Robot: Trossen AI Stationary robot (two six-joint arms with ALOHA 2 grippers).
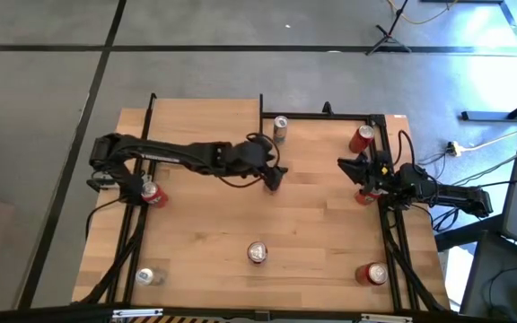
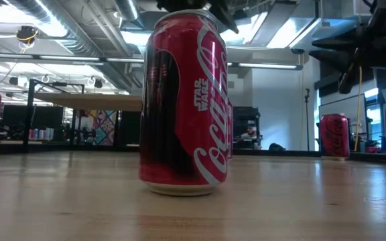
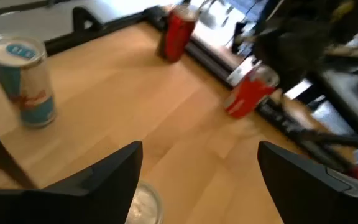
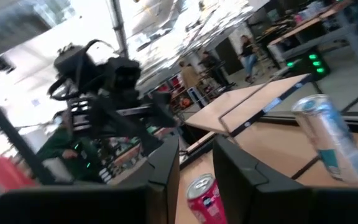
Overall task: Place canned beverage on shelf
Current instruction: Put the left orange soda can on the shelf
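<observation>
A grey concrete floor is spreading around the light-wood table [image 1: 267, 229], and in the low view a workshop with ceiling ducts and strip lights is showing beyond its far edge. The shelf [image 1: 326, 144] — a pale board framed by thin black posts — is sitting at the table's far left part.

Cans are standing all over the top. A silver-and-blue can [image 1: 280, 128] is standing just right of the shelf, and a red can [image 1: 361, 138] is sitting near the table's far right corner. Another red can [image 1: 258, 253] is standing upright near the middle of the table's near edge, filling the low view. A red can [image 1: 372, 273] is standing toward the near right corner, a pale can [image 1: 146, 276] is resting at the near left corner, and a red can [image 1: 154, 194] is sitting by the left edge.

The left gripper [image 1: 273, 177] is hovering over the middle of the table with its jaws spread wide — a can top is showing just below them, not gripped. The right gripper [image 1: 355, 169] is hanging over the table's right side, jaws narrow, with a red can [image 4: 205, 196] showing just beyond the fingertips; it is not holding that can.
</observation>
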